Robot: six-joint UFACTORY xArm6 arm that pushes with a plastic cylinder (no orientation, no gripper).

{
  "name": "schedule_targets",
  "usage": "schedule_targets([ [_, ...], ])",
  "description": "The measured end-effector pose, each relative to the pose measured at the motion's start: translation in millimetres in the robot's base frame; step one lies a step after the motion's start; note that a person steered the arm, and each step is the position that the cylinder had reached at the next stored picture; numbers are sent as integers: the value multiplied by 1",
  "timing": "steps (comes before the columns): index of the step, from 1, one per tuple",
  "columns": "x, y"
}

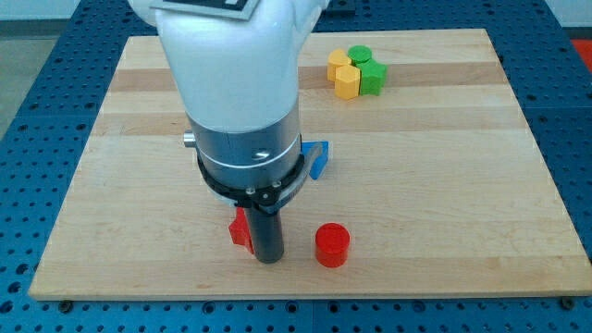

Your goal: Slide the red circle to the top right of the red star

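The arm point(242, 92) hangs straight down over the board point(444, 176), its white and grey body hiding much of the wood. Left of the red circle point(332, 245) a red star point(240, 228) peeks out, touching the rod. My tip point(268, 260) stands down on the board between star and circle, apart from the circle; it has no pincer. A blue block point(317, 158) shows up-left of the circle; well above it cluster yellow point(343, 74) and green blocks point(368, 68). No readable writing

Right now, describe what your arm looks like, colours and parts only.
A glossy white rounded shell tops a silver-grey metal cylinder. Below it sits a black ring clamp, then a straight dark rod ending in my tip. No cables or readable markings show.
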State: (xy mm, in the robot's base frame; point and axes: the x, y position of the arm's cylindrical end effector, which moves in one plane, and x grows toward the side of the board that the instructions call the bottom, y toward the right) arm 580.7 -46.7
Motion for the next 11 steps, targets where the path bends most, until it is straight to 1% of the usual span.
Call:
schedule_targets([
  [1,11,6],
  [2,36,31],
  [4,37,96],
  [5,27,94],
  [6,17,80],
  [9,-10,73],
  [11,-11,40],
])
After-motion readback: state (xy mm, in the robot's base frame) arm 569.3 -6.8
